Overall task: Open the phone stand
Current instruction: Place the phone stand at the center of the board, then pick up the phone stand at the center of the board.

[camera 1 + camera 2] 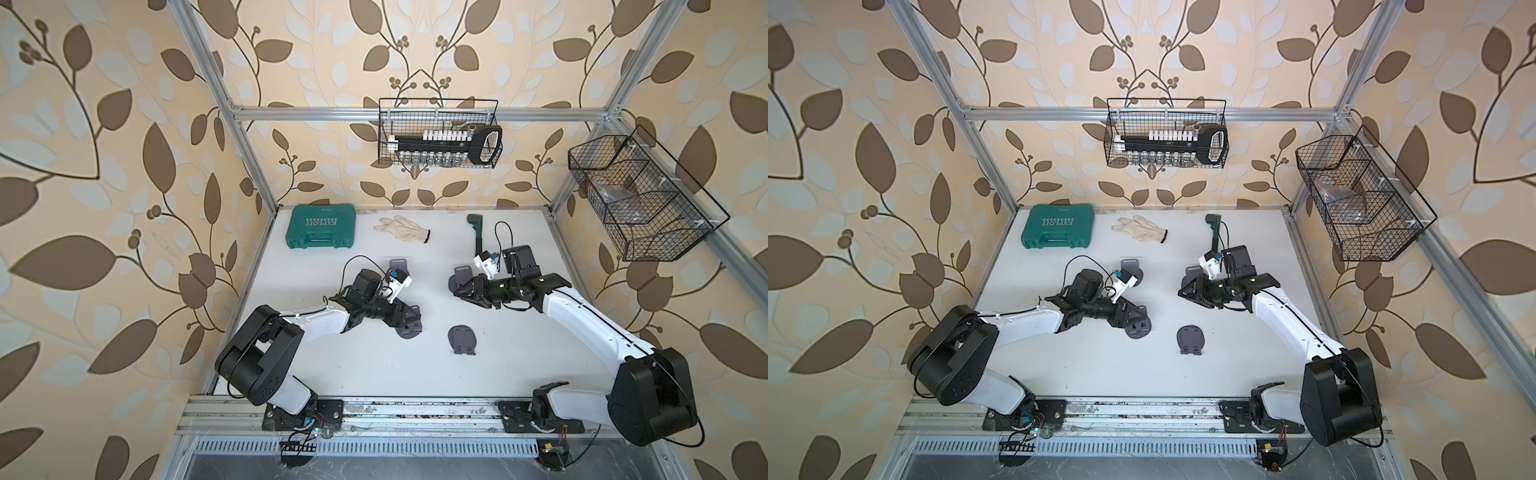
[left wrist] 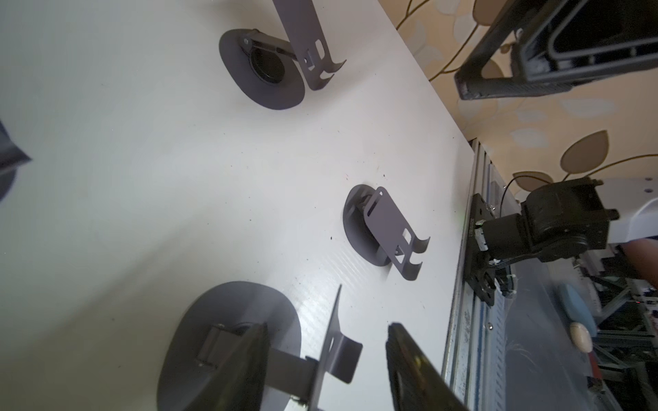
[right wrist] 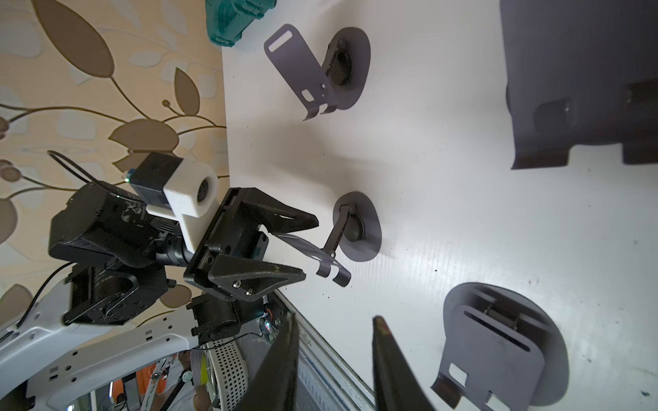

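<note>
So the left gripper [image 3: 310, 249] has its jaws apart on either side of the raised plate of the phone stand [image 3: 357, 231], left of middle on the table [image 1: 374, 374], and isn't pinching it. The right gripper [image 3: 334, 320] is spread with nothing in it, next to the right stand [image 2: 263, 67].

I'd call that phone stand basically open. The right stand and the far-left stand [image 3: 313, 71] look open too, but the near middle stand [image 1: 462, 338] looks folded flat.

The right wrist view shows the gap around the plate, while both top views bury it under the arm.
</note>
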`<state>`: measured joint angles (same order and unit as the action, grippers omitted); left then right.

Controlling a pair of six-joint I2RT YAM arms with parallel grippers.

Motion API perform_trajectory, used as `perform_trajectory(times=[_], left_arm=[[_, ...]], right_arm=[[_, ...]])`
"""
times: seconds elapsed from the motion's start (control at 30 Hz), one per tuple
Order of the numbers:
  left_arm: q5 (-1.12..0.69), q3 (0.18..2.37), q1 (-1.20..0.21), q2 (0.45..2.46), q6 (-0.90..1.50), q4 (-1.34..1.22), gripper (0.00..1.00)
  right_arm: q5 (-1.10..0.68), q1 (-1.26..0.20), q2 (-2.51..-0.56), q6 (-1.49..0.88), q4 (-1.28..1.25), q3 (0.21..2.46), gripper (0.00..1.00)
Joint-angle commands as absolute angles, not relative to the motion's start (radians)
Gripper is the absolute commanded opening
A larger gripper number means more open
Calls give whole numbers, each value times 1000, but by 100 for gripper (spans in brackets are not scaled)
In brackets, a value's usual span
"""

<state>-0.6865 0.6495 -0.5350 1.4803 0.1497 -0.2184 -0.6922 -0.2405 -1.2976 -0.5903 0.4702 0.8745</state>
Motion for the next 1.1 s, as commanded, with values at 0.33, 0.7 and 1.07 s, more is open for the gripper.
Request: perform_trajectory(times=[0.33, 0.7, 1.07], left_arm=[[-325, 935, -534, 1269, 234, 215, 69], [-308, 1137, -742, 1331, 332, 427, 69], [-201, 1089, -964, 1406, 505, 339, 69]], right_arm=[[-517, -210, -1053, -481, 617, 874, 33], [-428, -209, -850, -478, 695, 825, 39], [-350, -209, -749, -456, 761, 810, 45]])
